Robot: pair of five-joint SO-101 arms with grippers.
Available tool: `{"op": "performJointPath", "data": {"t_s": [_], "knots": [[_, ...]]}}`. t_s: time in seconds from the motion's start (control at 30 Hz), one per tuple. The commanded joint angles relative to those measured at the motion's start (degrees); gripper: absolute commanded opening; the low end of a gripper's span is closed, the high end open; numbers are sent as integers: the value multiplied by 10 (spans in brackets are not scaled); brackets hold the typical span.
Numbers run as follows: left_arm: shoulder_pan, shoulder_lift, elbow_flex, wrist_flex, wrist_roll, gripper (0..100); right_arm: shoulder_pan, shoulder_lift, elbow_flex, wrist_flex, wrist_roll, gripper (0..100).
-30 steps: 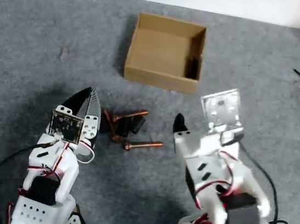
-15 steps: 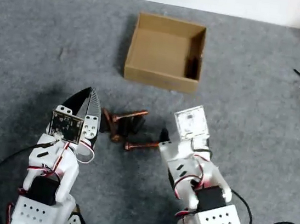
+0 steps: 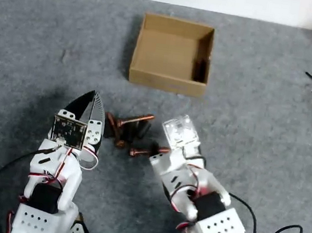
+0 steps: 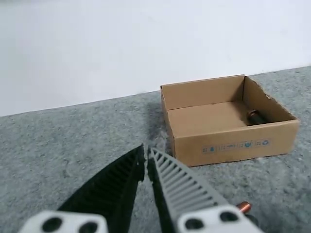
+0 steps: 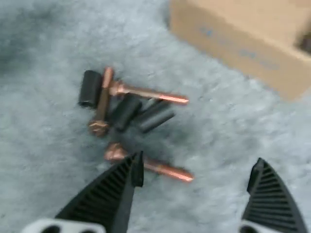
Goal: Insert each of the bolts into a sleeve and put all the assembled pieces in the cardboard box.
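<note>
Found left fingers [image 4: 121,187] pressed together, right fingers [image 5: 115,190] spread wide above loose bolts [image 5: 150,93] and sleeves [image 5: 125,111] on the counter [image 3: 38,49] — blue print [image 4: 233,145] on the cardboard box [image 4: 204,92] too small to read

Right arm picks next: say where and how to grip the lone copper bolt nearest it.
Grip the lone bolt by its smooth mid-shank, from above, the open right end effector closing across it: it lies flat on the carpet, apart from the pile.

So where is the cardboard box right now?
In the high view, the cardboard box sits at the far middle of the gray table, open side up, beyond the loose bolts.
</note>
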Motion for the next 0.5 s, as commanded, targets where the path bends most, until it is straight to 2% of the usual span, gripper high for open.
{"op": "performJointPath", "data": {"t_s": [0.0,0.1,0.27,0.47], "knots": [[-14,-5,12,-6,-2,34,-38,112,-87,-15,-34,303],[-15,-5,12,-6,-2,34,-43,239,-159,-36,-72,303],[-15,-5,12,-6,-2,34,-43,421,-295,-38,-178,303],[-12,-5,12,-6,-3,34,-44,487,-373,-37,-288,303]]}}
